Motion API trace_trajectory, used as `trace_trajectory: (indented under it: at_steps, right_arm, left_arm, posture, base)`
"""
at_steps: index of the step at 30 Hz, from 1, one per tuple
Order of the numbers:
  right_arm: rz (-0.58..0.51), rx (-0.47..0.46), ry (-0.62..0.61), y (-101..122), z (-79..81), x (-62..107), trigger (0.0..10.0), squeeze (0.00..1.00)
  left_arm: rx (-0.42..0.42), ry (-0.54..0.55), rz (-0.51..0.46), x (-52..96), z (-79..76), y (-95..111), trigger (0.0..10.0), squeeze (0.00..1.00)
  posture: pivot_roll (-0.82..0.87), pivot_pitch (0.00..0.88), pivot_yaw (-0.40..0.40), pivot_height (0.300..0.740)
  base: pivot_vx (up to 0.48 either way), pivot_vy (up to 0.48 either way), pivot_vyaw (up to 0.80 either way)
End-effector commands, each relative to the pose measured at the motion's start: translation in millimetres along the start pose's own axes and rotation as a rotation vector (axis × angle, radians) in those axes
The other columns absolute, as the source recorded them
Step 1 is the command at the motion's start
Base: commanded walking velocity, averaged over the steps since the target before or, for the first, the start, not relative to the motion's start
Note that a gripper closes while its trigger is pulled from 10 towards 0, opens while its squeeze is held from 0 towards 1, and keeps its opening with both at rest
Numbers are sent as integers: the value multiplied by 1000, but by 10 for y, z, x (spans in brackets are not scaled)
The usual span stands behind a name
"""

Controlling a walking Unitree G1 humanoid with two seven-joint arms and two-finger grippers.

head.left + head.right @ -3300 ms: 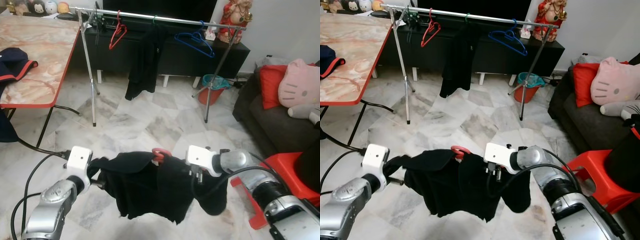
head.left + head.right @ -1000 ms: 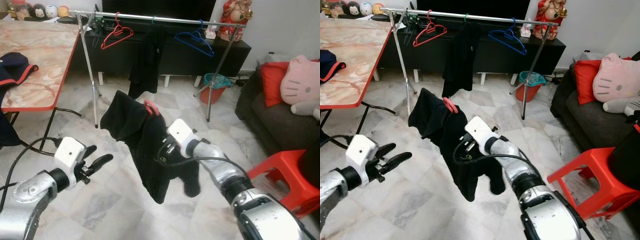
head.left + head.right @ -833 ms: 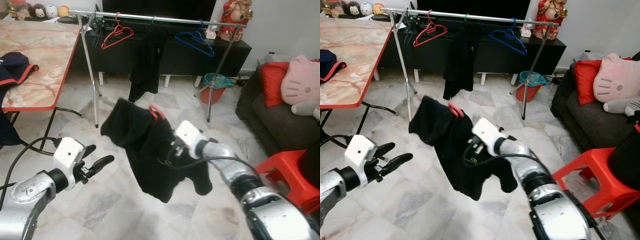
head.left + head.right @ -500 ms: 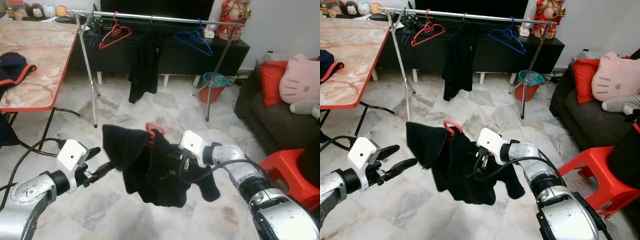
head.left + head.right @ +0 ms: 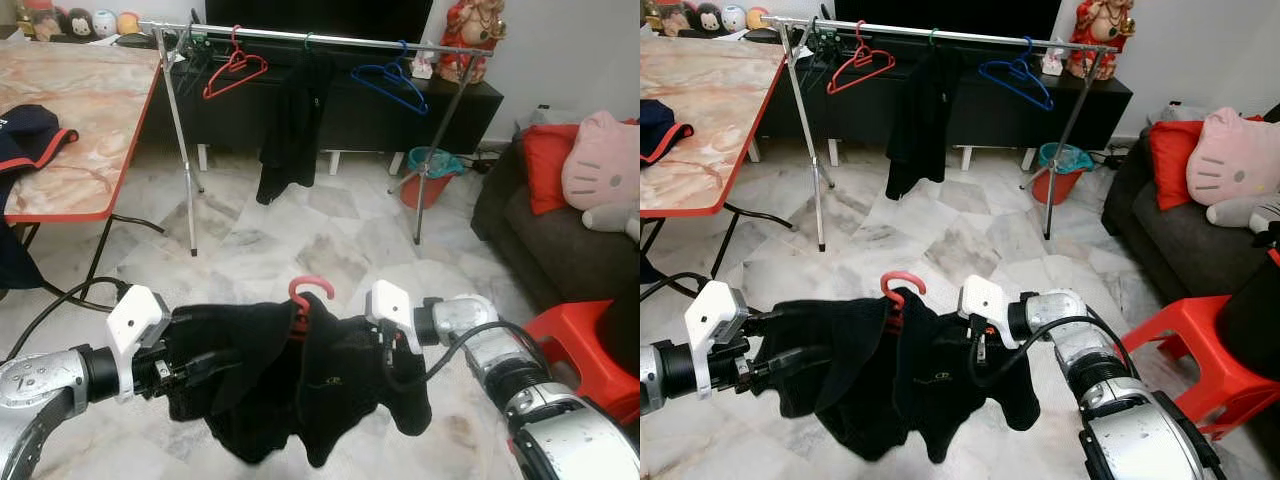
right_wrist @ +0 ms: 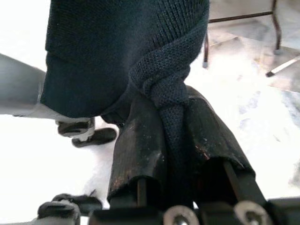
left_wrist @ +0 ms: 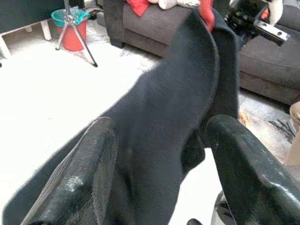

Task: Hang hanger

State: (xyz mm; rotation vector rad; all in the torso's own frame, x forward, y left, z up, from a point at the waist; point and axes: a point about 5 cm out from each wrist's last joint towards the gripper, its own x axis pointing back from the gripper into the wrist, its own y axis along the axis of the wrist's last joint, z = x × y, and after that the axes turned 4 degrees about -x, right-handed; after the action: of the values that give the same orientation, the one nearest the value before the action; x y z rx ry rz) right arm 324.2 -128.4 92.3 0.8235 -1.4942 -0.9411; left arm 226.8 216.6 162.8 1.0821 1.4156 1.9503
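Note:
A black garment (image 5: 310,385) hangs on a red hanger whose hook (image 5: 306,290) sticks up at its collar, low in front of me. My right gripper (image 5: 392,345) is shut on the garment's right shoulder; in the right wrist view the knit cloth (image 6: 173,117) is pinched between both fingers. My left gripper (image 5: 200,365) is open, its fingers (image 7: 89,168) spread wide on either side of the garment's left shoulder (image 7: 168,117). The silver clothes rail (image 5: 330,38) stands across the room, well beyond the garment.
On the rail hang a red hanger (image 5: 233,72), a black garment (image 5: 295,130) and a blue hanger (image 5: 390,85). A marble-top table (image 5: 80,100) stands to the left. On the right are a dark sofa (image 5: 530,235) and a red stool (image 5: 585,345). A red bucket with a teal liner (image 5: 432,172) sits by the rail's leg.
The garment still hangs between both arms. My left gripper has opened so that its fingers straddle the left shoulder.

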Motion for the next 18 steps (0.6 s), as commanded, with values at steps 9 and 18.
trace_trajectory:
  at_steps: [9,18]
  right_arm:
    - [15,34,49,0,18,63,10000,0]
    - [-4,69,82,64,39,-10,10000,0]
  left_arm:
    - [-57,-24,-31,-162,37,110,10000,0]
    - [-81,-124,-3,-327,-28,72,10000,0]
  posture:
    - [195,14,-169,740]
    - [189,7,-171,740]
  base:
    - [0,0,0]
    - [0,0,0]
